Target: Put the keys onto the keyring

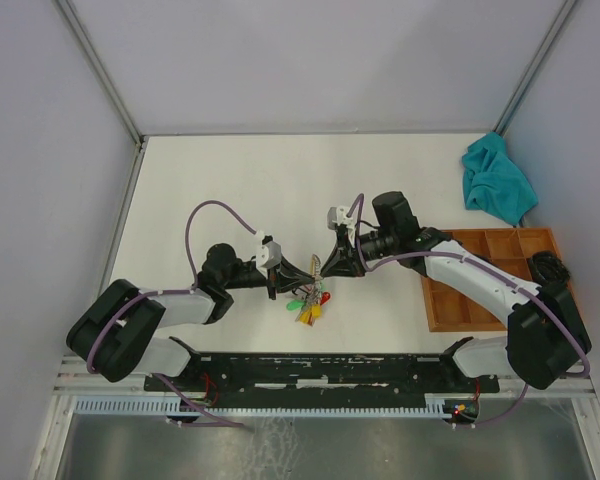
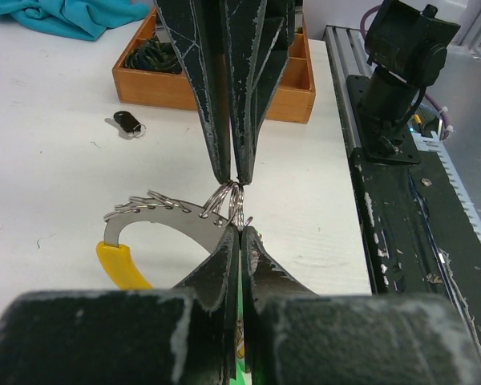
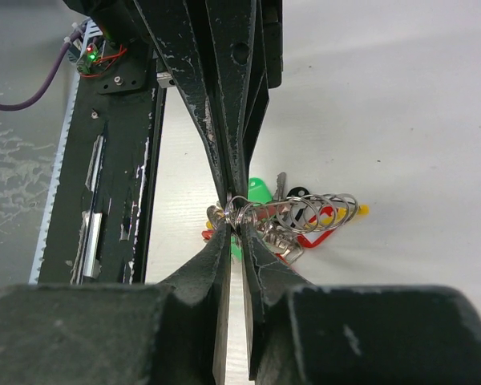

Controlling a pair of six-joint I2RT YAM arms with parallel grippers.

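Surface: white table [image 1: 230, 180] boxed in by pale grey walls [image 1: 280, 60]; every place below is given against the keyring [image 2: 156, 216].
Keyring: at mid-table between the two arms, its silvery band curving away to a yellow tag [image 2: 119, 263]. It is lifted clear of the table.
Left gripper [image 2: 239, 234]: fingers pressed together on the keyring's near end, probably to steady it while a key is worked on.
Right gripper [image 3: 236, 228]: meets the left one tip to tip from the keyring's opposite side. Its fingers are all but together, nipping a small wire loop [image 2: 223, 196], likely to feed or pry it.
Black key [image 2: 127, 122]: loose on the table, well apart from the keyring on the side of the wooden tray [image 2: 156, 90]. It looks not yet threaded.
Green key [image 3: 258, 191]: its head shows just beyond the keyring's loops. Whether it is threaded or merely lying against them cannot be told.
Hidden: both pairs of fingers cover the spot where they meet the keyring, so whose loop is pinched is unclear. From above, the bunch is too small to sort.
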